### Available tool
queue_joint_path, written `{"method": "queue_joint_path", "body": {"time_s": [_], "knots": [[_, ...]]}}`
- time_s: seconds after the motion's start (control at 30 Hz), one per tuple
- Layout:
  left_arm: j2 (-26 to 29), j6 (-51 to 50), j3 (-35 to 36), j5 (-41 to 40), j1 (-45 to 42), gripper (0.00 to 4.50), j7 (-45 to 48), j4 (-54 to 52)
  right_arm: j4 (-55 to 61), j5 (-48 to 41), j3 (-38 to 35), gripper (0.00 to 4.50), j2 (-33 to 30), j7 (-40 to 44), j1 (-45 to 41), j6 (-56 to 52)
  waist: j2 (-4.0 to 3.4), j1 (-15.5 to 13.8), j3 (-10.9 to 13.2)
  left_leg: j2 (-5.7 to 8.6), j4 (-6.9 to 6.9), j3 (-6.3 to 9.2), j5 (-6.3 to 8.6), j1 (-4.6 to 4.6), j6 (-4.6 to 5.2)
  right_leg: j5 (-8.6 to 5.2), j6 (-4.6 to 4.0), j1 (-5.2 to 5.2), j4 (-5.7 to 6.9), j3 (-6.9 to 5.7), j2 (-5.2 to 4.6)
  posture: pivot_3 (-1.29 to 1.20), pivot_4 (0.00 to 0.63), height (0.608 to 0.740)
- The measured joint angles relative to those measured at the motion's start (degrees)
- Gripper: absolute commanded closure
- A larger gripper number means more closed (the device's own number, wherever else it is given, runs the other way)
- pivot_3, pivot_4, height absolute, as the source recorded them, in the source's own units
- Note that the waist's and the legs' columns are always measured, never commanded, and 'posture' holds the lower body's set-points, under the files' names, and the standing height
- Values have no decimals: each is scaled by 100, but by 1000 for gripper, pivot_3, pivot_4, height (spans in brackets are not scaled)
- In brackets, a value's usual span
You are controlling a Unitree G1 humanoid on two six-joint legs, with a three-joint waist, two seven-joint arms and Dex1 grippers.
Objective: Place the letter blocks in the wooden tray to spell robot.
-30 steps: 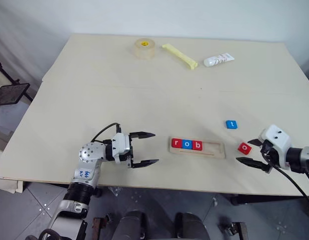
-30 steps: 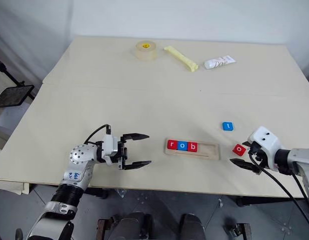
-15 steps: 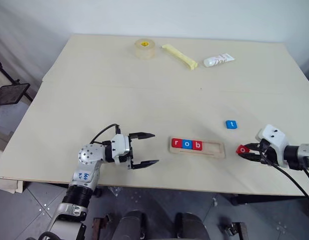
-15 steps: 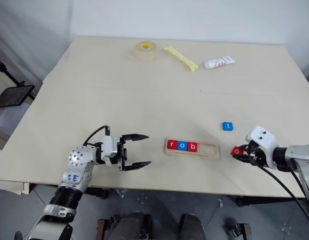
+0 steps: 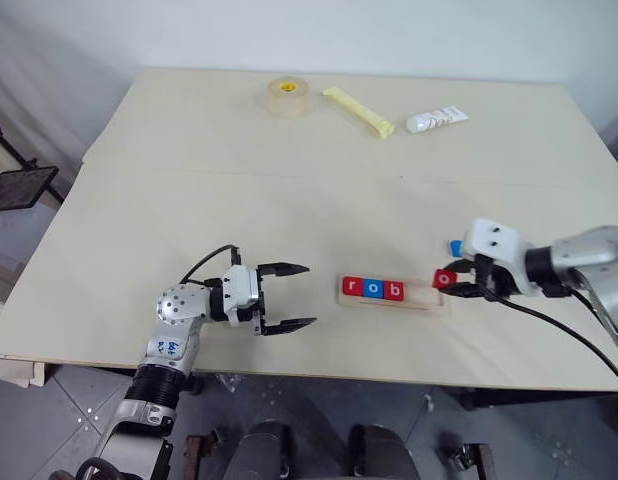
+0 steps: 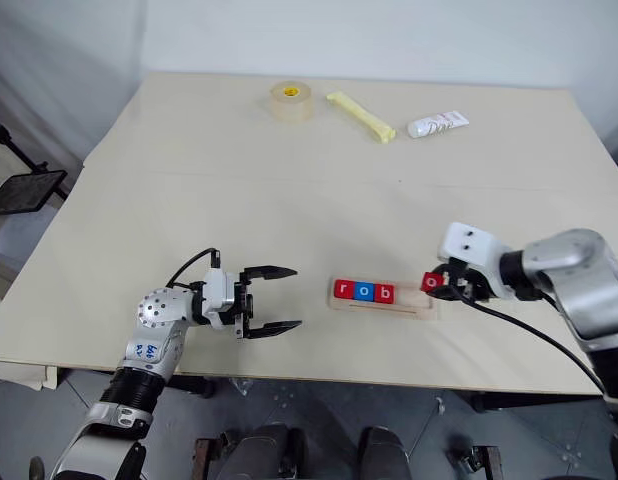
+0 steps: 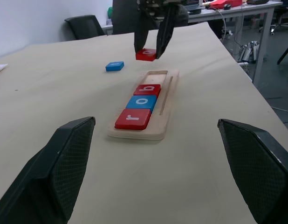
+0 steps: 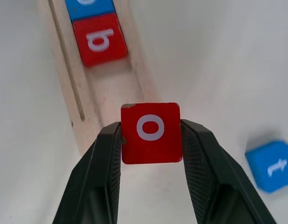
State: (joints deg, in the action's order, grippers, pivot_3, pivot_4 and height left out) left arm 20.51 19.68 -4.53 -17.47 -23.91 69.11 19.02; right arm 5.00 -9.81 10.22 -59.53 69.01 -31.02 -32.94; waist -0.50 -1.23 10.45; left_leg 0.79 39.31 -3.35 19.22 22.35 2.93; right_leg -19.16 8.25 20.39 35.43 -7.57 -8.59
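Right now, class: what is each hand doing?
Left hand: open, holding nothing.
Right hand: closed on the red o block.

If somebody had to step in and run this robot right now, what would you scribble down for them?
Right gripper: shut on the red o block, held in the air over the right end of the wooden tray.
Left gripper: open, holding nothing, hovering left of the tray.
Done: red r, blue o and red b sit side by side at the tray's left end.
Blue t block: loose on the table beyond the tray's right end.
Left: set the red o block in the groove beside b, then fetch the t and put it last.
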Motion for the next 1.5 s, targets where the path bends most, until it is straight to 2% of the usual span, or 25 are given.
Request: {"method": "queue_joint_path", "body": {"time_s": [0.2, 0.6, 0.9, 1.23, 1.37, 1.5], "knots": [[-9, 48, -2, 0, -12, 0, -13, 0, -228, 336, 715, 3055, 305, 198, -460, 47, 0, -10, 0, 2, 1, 0, 0, 4, 0, 0, 0, 5, 2, 0, -2, 0, 150, 740], [-14, 67, -3, 1, 61, 0, -115, -10, -406, 583, 825, 3055, 409, 545, -661, 143, 0, -1, 0, 3, 2, 3, 0, 5, 0, 0, 0, 6, 5, -2, -1, 0, 150, 740], [-32, 103, -5, 4, 37, 0, -159, -5, -213, 580, 825, 29, 476, 581, -622, -34, 0, -1, 0, 3, 2, 4, 0, 5, 0, 0, 0, 6, 6, -3, -1, 0, 150, 740], [-52, 166, -6, 9, -45, 0, -166, 151, -25, 421, 546, 29, 473, 479, -560, -230, 0, -11, 0, 3, 2, 5, 0, 5, 0, 0, 0, 7, 8, -2, -2, 0, 150, 740], [-60, 200, -17, 12, -89, 0, -164, 226, 154, -8, -409, 29, 367, 262, 175, -322, 3, -42, 1, 10, 2, 22, 0, 7, 1, 1, 1, 2, 12, -5, -3, 0, 150, 740], [-110, 215, -41, 14, -178, 0, -154, 297, 46, -202, -1451, 29, 359, -313, 710, -334, 3, -19, 1, 9, 2, 16, 0, 6, 0, 1, 2, 2, 11, -5, -3, 0, 150, 740]]}}
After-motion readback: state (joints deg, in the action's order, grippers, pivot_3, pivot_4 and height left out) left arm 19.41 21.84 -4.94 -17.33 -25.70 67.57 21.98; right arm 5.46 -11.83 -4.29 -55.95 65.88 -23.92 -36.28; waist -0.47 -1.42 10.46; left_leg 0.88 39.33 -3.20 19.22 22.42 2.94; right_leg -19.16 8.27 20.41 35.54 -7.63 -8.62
